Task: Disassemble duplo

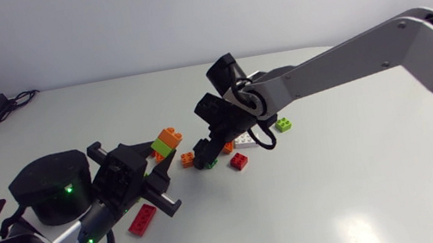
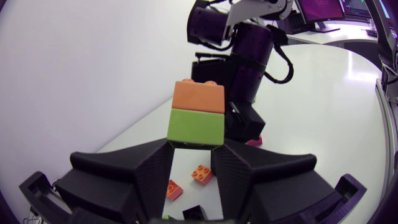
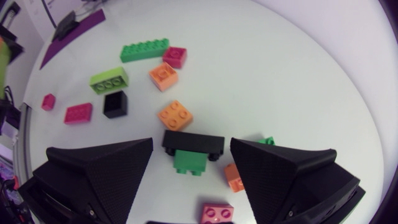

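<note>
So, your left gripper (image 2: 194,149) pinched the lime brick (image 2: 196,126) by its sides, with the orange brick (image 2: 199,96) stacked upright above the fingertips (exposed, I'd judge). Your right gripper (image 3: 191,148), spread wide, hung just beyond that stack, over a black-and-green piece (image 3: 193,142) on the table (image 1: 340,189).

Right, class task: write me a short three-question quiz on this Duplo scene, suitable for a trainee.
1. True or false: the left jaws grip a lime brick with an orange brick on top.
2. Below the right jaws, the black brick is joined to a brick coloured: A blue, B green, C yellow.
3. Fill in: the right jaws stand ____.
Key: 1 true; 2 B, the green brick; 3 open.
</note>
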Controlling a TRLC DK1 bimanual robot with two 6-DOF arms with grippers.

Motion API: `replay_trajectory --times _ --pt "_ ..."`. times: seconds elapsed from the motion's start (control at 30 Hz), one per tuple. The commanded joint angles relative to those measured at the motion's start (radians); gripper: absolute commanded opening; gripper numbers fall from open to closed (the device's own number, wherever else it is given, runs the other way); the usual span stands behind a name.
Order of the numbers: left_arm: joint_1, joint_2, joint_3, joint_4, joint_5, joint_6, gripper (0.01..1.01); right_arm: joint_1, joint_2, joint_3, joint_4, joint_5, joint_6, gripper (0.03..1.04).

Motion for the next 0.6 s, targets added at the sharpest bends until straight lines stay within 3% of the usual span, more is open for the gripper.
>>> replay_trajectory --times 0.0,0.33,0.57 --pt "0.014 0.004 -0.017 0.014 0.002 0.001 0.251 -0.024 -0.095 -0.047 0.035 -0.091 0.053 1.0" --pt "0.036 0.006 -0.008 0.013 0.004 -0.005 0.251 -0.173 -0.057 -0.036 0.109 -0.707 0.258 1.0" --pt "0.03 0.01 -0.008 0.005 0.01 -0.003 0.249 -0.155 -0.048 -0.035 0.11 -0.916 0.268 1.0"
